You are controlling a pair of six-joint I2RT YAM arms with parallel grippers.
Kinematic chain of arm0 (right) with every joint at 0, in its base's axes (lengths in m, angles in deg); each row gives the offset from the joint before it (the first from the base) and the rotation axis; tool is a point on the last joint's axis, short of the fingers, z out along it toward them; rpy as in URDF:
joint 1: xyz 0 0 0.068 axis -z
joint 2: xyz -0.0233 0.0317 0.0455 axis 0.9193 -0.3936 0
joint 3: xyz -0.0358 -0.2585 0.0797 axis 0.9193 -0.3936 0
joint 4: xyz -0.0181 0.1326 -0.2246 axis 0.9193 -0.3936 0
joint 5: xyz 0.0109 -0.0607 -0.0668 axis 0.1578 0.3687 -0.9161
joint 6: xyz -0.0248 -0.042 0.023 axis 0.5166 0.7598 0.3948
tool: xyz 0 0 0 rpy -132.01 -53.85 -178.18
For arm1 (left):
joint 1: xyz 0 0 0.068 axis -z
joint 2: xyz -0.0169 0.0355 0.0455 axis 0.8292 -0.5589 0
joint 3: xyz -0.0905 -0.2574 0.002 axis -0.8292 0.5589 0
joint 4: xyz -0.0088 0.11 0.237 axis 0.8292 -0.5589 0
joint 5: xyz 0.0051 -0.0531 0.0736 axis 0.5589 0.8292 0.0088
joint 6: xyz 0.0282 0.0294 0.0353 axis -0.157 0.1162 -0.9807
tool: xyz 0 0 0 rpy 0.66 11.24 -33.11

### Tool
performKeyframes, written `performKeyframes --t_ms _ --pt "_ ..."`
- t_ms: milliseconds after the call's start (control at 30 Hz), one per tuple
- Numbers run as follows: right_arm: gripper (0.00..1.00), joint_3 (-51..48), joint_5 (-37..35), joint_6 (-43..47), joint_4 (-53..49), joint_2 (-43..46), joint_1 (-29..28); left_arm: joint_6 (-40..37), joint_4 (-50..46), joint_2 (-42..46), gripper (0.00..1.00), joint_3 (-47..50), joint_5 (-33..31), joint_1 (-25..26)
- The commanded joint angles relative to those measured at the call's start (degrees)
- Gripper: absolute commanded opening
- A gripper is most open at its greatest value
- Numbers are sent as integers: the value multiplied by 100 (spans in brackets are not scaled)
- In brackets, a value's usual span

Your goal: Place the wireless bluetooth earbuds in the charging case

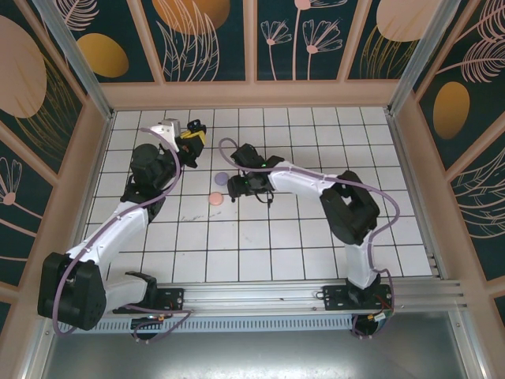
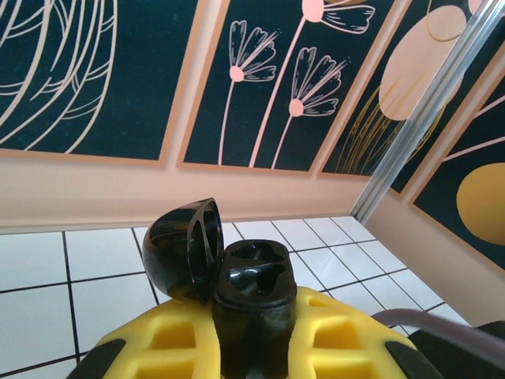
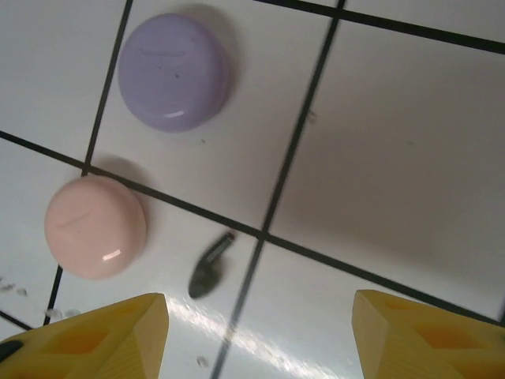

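My left gripper [image 2: 254, 343] is shut on the black charging case [image 2: 254, 276] and holds it upright above the tiles at the back left, with its yellow pads [image 2: 170, 335] on both sides. The case lid [image 2: 183, 246] is flipped open to the left, and the two wells look dark and empty. In the top view this gripper [image 1: 192, 140] sits near the rear wall. One black earbud [image 3: 209, 267] lies on the white tile, stem pointing up-right. My right gripper [image 3: 259, 316] hovers open just above it, the earbud nearer its left finger [image 3: 134, 332]. From above, the right gripper [image 1: 237, 188] is mid-floor.
A closed purple round case [image 3: 173, 71] [image 1: 222, 178] and a closed pink one [image 3: 95, 227] [image 1: 215, 198] rest on the tiles left of the earbud. The tiled floor [image 1: 316, 237] is boxed in by patterned walls. The right arm's elbow [image 1: 347, 207] bends over the right half.
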Motion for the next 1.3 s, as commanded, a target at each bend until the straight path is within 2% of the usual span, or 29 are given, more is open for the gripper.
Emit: performKeyframes --t_ms 0,667,1000,1267 --pt "63 492 -256 45 -476 -344 -123 127 360 33 0 3 -59 -67" --pt "62 963 -725 45 -782 -1113 -127 382 615 -121 0 70 107 -83" --pt "56 143 -824 -242 -696 -495 -28 517 720 -227 0 43 248 -82" --pt "54 -539 -515 -503 -557 124 -45 533 764 -281 0 18 292 -83"
